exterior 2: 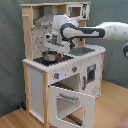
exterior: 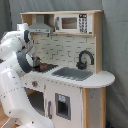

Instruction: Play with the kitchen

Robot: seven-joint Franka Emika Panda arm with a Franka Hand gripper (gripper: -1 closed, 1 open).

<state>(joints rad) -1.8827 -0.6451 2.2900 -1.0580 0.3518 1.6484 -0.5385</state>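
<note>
A robot test space, not a home: grey curtains (exterior: pixel 115 45) hang behind the kitchen (exterior 2: pixel 60 75), a child-size toy unit standing alone on a wood-look floor (exterior 2: pixel 112 107). In both exterior views a white robot arm (exterior 2: pixel 100 31) reaches over its stovetop (exterior 2: pixel 50 59).

Kitchen (exterior 2: pixel 37 75) showing white panels, light-wood frame. Stovetop (exterior 2: pixel 50 60) showing black with red rings. Faucet (exterior: pixel 85 59) showing black at 3 o'clock of stovetop. Backsplash (exterior: pixel 62 47) showing white brick pattern. Hood (exterior: pixel 41 27) showing grey. Arm (exterior 2: pixel 100 32) showing white.
</note>
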